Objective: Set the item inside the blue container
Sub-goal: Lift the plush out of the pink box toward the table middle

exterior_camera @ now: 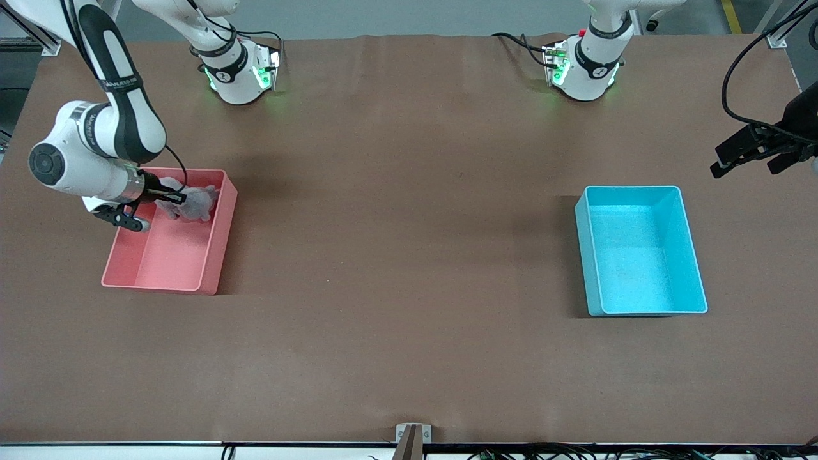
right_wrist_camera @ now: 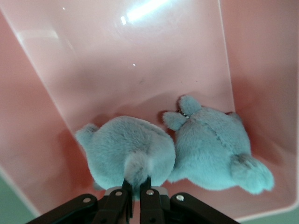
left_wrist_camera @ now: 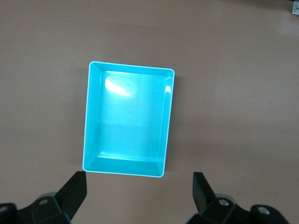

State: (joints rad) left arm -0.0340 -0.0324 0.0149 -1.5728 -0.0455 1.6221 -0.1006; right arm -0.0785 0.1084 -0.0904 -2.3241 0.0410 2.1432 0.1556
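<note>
The blue container [exterior_camera: 639, 255] stands with nothing in it toward the left arm's end of the table; the left wrist view looks down into this blue container [left_wrist_camera: 126, 116]. Two pale grey-blue plush toys lie side by side in the pink bin [exterior_camera: 172, 262]. My right gripper [exterior_camera: 176, 198] reaches into that bin. In the right wrist view the right gripper [right_wrist_camera: 137, 179] is shut on the tail of one plush toy [right_wrist_camera: 126, 149]; the second plush toy [right_wrist_camera: 215, 149] touches it. My left gripper [exterior_camera: 744, 167] hangs open over the table beside the blue container, and this left gripper [left_wrist_camera: 138, 182] holds nothing.
The pink bin [right_wrist_camera: 117, 60] sits toward the right arm's end of the table, and its walls closely surround the right gripper. Brown table surface [exterior_camera: 409, 223] stretches between the two bins. Both arm bases stand along the table's edge farthest from the front camera.
</note>
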